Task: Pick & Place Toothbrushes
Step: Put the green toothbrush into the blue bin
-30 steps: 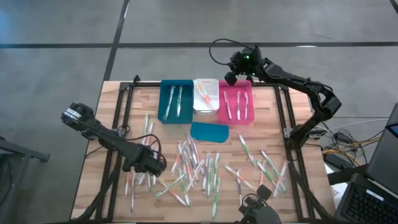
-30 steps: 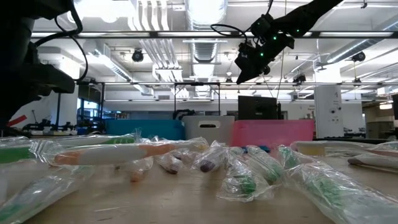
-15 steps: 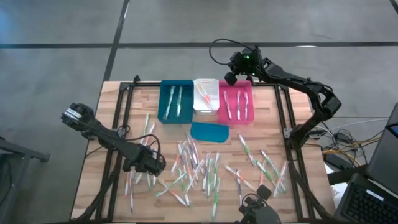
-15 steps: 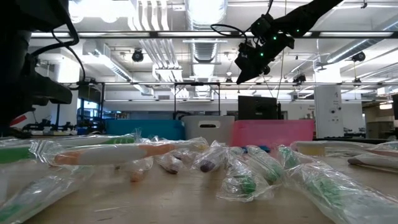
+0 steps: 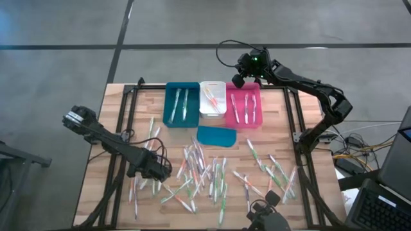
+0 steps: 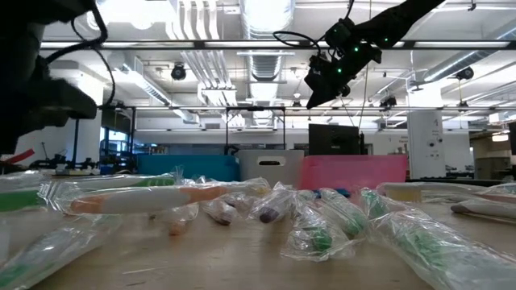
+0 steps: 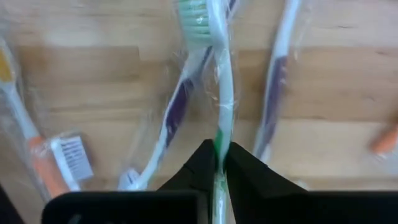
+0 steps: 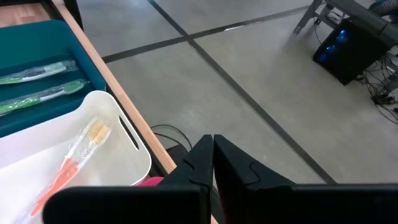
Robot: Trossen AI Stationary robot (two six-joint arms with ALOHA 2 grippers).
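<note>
Since a second earlier little had moved: in the low view the left arm's dark bulk had shifted slightly at the table's near-left, while the right arm had stayed put above the bins. No brand, label or writing could be read anywhere.

The left gripper (image 7: pixel 219 163) was down on the pale wooden slatted table (image 5: pixel 270 131), near its front-left part, with its two dark fingers (image 7: pixel 200 165) drawn in almost together on the handle of a white-and-green toothbrush in clear wrap (image 7: pixel 222 93). That brush ran straight out from between the fingertips, its green bristle head at the far end, and lay on the wood beside a purple-handled toothbrush (image 7: pixel 174 118).

The rest of the wrapped toothbrushes (image 5: pixel 205 170) lay scattered over the left, middle and right front of the table. At the back stood a teal plastic bin (image 5: pixel 182 104) holding two green brushes, a white plastic bin (image 5: pixel 211 99) holding an orange one, and a pink plastic bin (image 5: pixel 243 106) holding more.

The right gripper (image 8: pixel 212 155) hung above the pink bin's far edge, fingers closed together and empty.
</note>
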